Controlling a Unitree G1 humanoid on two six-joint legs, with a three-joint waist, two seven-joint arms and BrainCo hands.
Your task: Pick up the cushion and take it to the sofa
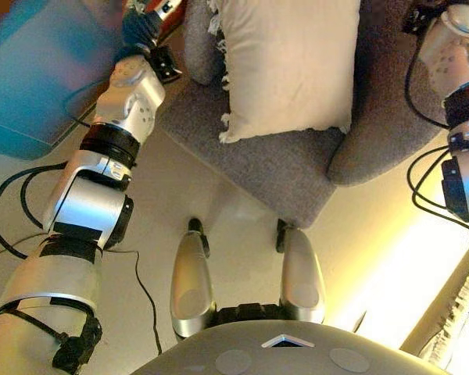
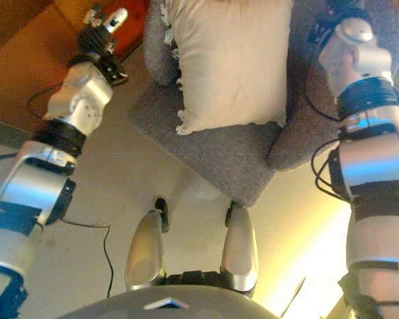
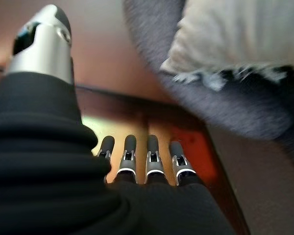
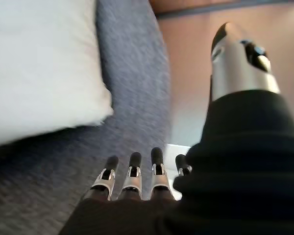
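A cream cushion (image 1: 285, 66) with a fringed edge leans on the seat of a grey armchair (image 1: 281, 168) straight ahead. It also shows in the left wrist view (image 3: 245, 36) and the right wrist view (image 4: 39, 68). My left hand (image 2: 101, 30) is raised beside the chair's left arm, fingers straight, holding nothing. My right hand (image 4: 137, 181) is beside the chair's right arm, fingers straight, holding nothing. Neither hand touches the cushion.
A glossy orange-brown panel (image 1: 39, 70) stands at the far left on the pale floor. Dark cables (image 1: 8, 195) lie on the floor to the left. Wooden and red furniture (image 3: 196, 142) sits beyond the left hand. A bright strip of light (image 1: 406, 273) runs along the right.
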